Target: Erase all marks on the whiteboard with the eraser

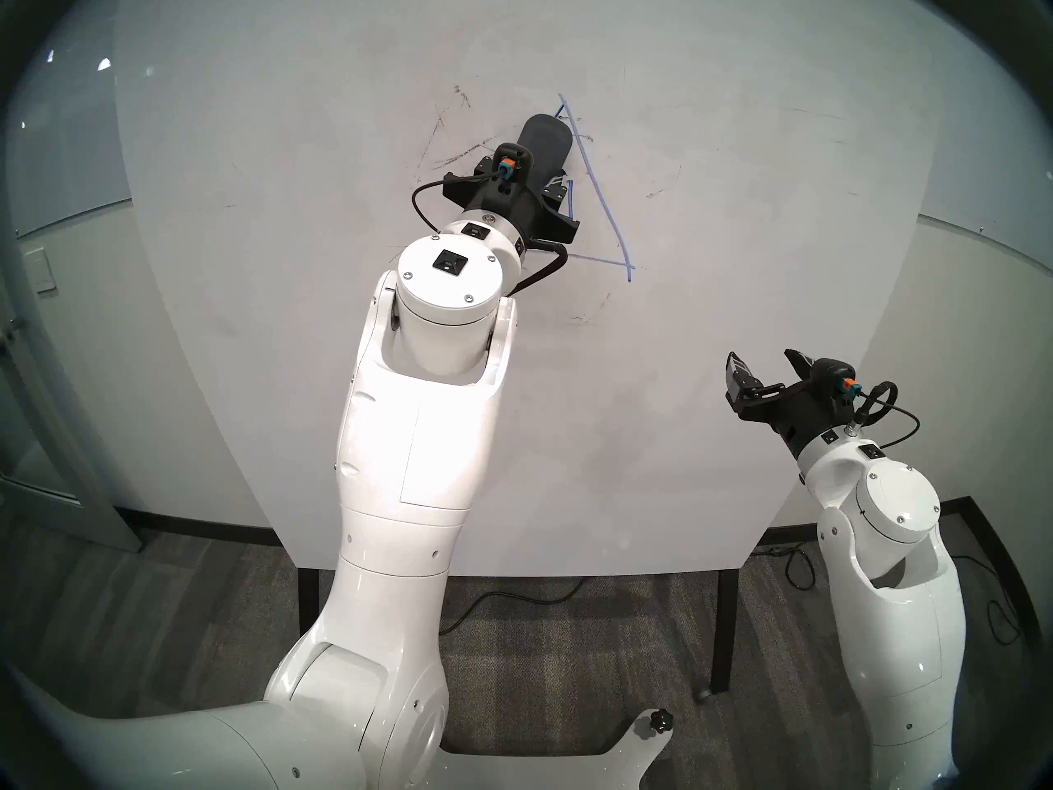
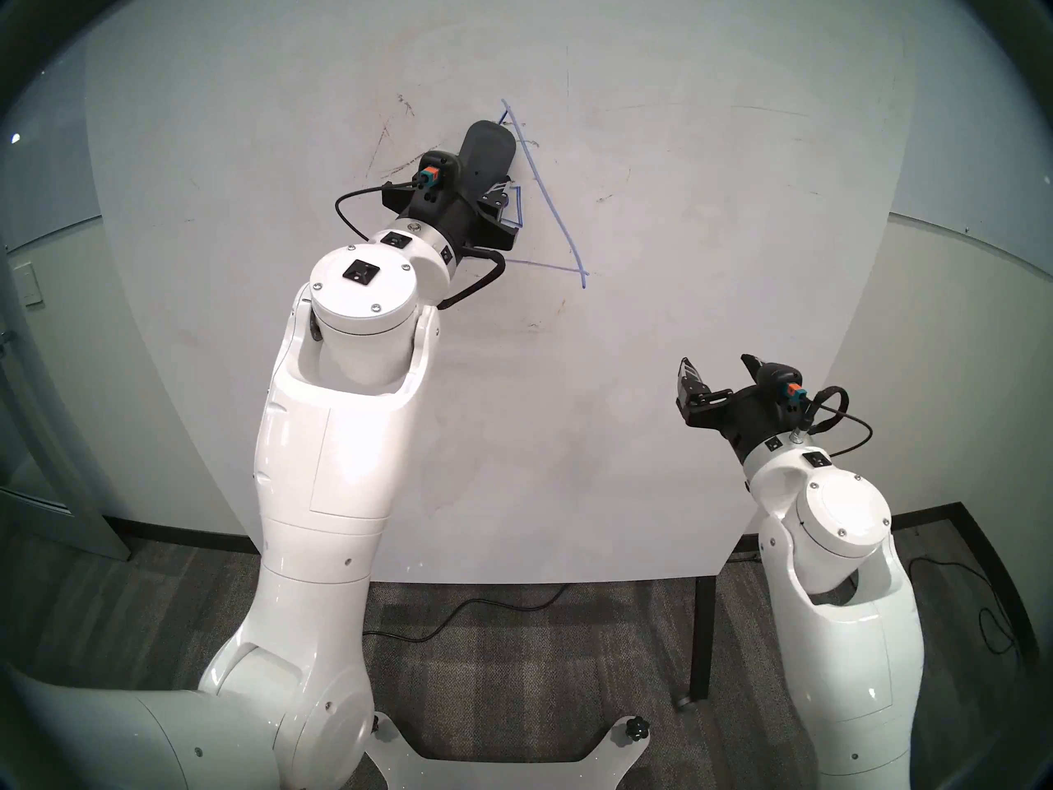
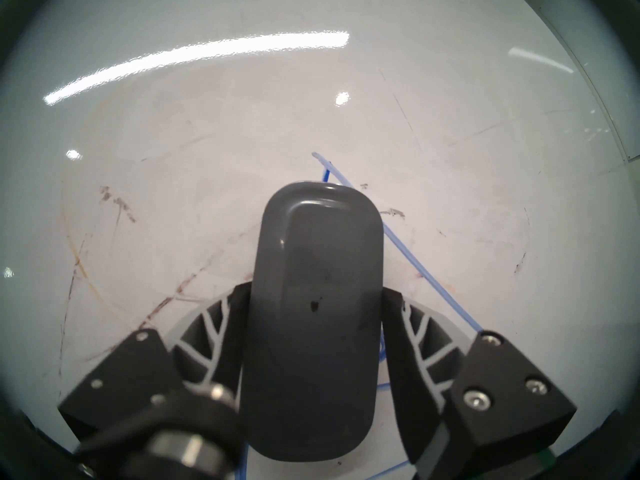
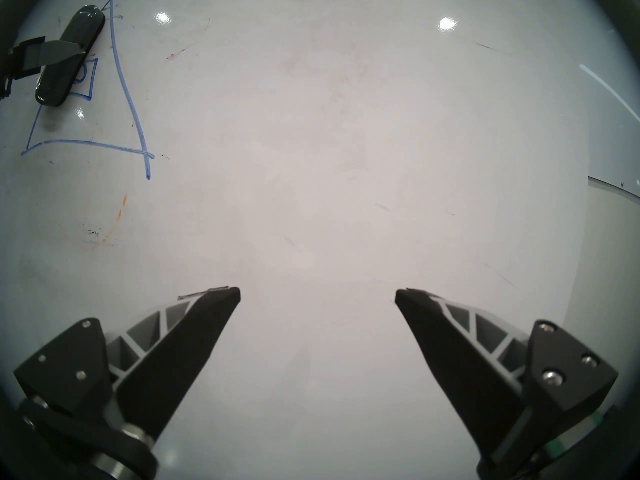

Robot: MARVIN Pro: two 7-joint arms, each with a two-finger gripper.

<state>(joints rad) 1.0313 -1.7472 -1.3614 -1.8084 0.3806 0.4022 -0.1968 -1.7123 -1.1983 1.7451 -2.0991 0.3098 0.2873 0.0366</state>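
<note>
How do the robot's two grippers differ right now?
The left gripper is shut on the dark grey eraser, while the right gripper has its jaws wide apart and empty. The left one is raised against the whiteboard at the blue triangle; the right one sits lower, off to the side, facing bare board. Both share black ribbed fingers and a white arm.

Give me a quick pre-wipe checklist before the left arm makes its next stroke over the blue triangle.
1. Grip: left gripper shut on the eraser: ok.
2. Eraser flat against the whiteboard: cannot tell.
3. Eraser placed over the marks, covering the triangle's upper left: ok.
4. Right gripper open, empty, well clear of the drawing: ok.
5. Board clean: not ok; triangle and brown streaks are there.
</note>
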